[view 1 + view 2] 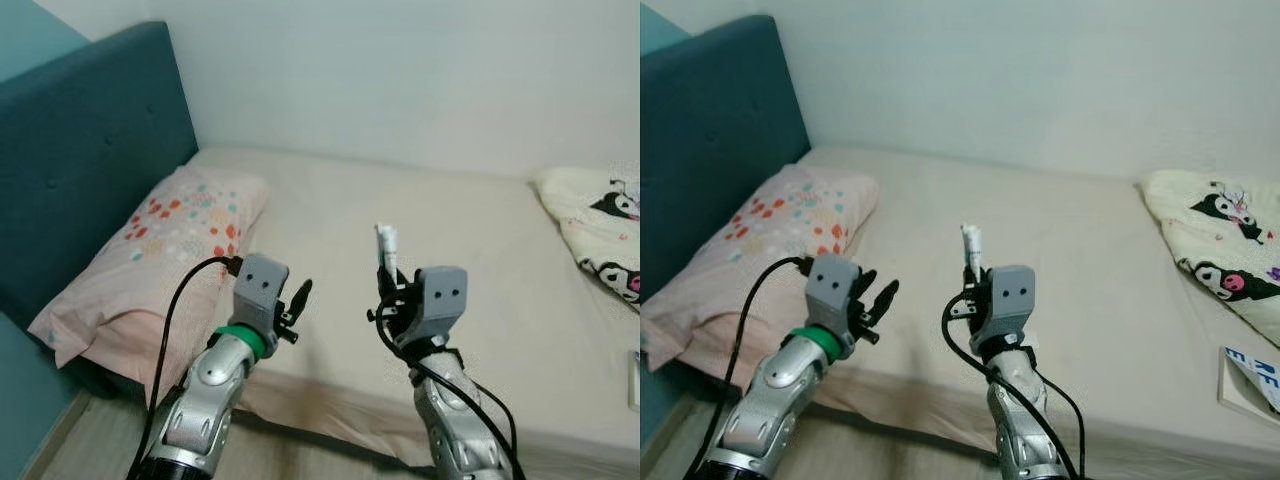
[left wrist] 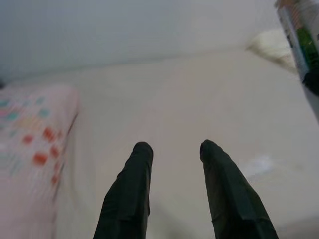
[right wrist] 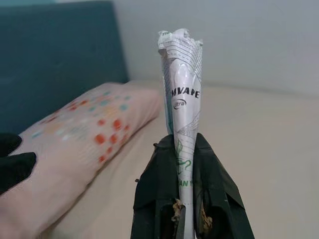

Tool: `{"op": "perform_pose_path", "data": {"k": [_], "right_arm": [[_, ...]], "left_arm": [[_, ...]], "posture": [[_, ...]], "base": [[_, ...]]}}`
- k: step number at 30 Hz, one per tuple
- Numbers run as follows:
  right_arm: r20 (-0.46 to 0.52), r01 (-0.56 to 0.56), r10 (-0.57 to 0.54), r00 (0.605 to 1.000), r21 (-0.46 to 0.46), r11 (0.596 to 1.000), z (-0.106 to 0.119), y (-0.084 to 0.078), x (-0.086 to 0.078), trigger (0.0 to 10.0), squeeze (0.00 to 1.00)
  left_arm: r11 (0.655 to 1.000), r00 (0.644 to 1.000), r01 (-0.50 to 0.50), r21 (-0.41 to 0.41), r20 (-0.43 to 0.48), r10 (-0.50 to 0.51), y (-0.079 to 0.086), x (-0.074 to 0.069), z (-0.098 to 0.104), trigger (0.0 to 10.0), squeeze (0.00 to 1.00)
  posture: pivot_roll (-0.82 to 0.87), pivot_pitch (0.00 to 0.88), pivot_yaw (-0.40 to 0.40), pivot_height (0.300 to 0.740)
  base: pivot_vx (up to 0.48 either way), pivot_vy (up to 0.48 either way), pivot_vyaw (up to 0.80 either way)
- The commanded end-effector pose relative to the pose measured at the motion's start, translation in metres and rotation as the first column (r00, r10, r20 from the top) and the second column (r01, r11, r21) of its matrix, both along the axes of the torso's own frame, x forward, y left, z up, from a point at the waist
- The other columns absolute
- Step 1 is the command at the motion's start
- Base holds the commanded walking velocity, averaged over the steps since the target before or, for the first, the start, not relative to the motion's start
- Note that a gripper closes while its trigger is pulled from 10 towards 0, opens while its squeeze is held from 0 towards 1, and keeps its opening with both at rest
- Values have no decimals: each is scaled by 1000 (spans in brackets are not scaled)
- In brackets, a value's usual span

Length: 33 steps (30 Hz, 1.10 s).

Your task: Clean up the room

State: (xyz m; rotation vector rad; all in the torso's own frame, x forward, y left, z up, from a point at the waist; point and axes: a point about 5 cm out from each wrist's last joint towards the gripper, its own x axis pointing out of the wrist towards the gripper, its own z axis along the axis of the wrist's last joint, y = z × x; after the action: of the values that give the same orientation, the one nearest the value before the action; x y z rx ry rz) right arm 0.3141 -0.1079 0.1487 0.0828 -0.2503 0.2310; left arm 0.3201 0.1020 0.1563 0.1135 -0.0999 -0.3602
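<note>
My right gripper (image 1: 386, 278) is raised over the near edge of the bed (image 1: 400, 230) and is shut on a white crumpled wrapper (image 3: 182, 94) with green and black print, which sticks up past the fingertips (image 3: 204, 149). The same wrapper (image 1: 386, 243) stands upright above the gripper in the left eye view. To its left, my left gripper (image 1: 297, 303) hangs open at about the same height with nothing between its fingers (image 2: 134, 184). A pink pillow (image 1: 150, 260) with coloured dots lies on the bed's left side.
A dark teal headboard (image 1: 90, 150) stands at the left, a pale wall behind the bed. A cream blanket (image 1: 1225, 245) with black cartoon figures lies at the far right. A white printed box or paper (image 1: 1250, 380) rests near the bed's right front edge.
</note>
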Motion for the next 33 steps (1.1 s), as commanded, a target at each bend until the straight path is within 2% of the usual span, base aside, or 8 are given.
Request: {"op": "perform_pose_path", "data": {"k": [1,28,33], "right_arm": [[-18,1,-1,1000,-3,1000,-5,-2,-1,10000,0],[-24,-11,11,1000,-17,1000,-7,1,-1,10000,0],[-33,-4,4,999,-17,1000,-9,-1,0,10000,0]], "left_arm": [[1000,1000,3,5,-26,-3,-1,-2,-7,10000,0],[1000,999,-3,11,-32,3,1,-1,-8,10000,0],[1000,999,-13,27,-42,14,3,-2,-11,10000,0]], "posture": [[-139,52,75,740],[-135,58,80,740],[-135,57,81,740]], "base": [[-307,0,0],[-305,0,0],[0,0,788]]}}
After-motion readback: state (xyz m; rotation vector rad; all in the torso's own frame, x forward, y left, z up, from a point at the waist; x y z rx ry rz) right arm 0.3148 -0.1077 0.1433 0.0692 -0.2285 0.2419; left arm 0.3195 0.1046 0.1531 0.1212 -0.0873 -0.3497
